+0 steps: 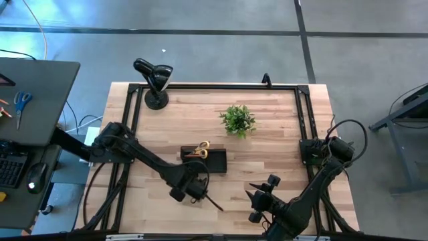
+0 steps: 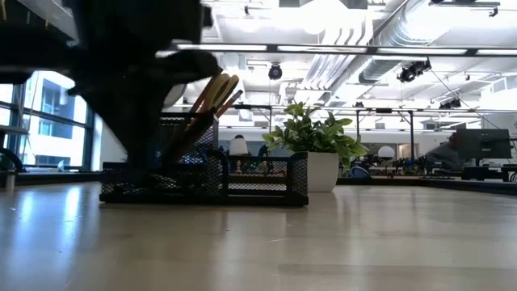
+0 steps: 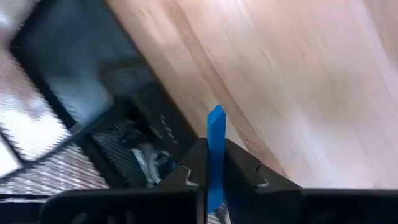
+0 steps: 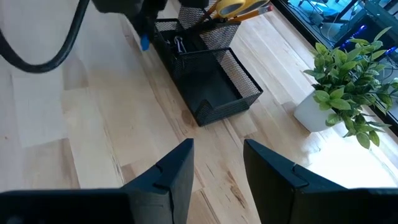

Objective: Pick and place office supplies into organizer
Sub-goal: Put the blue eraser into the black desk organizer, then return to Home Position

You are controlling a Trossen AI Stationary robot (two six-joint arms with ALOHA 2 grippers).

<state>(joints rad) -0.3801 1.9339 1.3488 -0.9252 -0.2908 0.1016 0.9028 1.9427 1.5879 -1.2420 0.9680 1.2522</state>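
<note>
One blue piece [image 3: 216, 134] between left end effector [image 3: 214, 177] fingers.

Left hand [image 1: 198, 191] near tabletop's front edge, centre, fingers pinched on a thin blue piece. Right hand [image 1: 257, 195] front-right, fingers parted, empty.

Green potted plant [image 1: 238, 120] and black gooseneck lamp [image 1: 155, 83] on wooden table [image 1: 267, 161]; blue-handled scissors [image 1: 21, 104] on side desk [image 1: 40, 94].

Black mesh organizer [image 2: 242, 182] on wooden counter [image 2: 323, 242], pencils [image 2: 212, 101] leaning upright in tall compartment. Potted plant [image 2: 317, 145] just behind, at right. Dark arm [image 2: 121, 73] looming at left.
</note>
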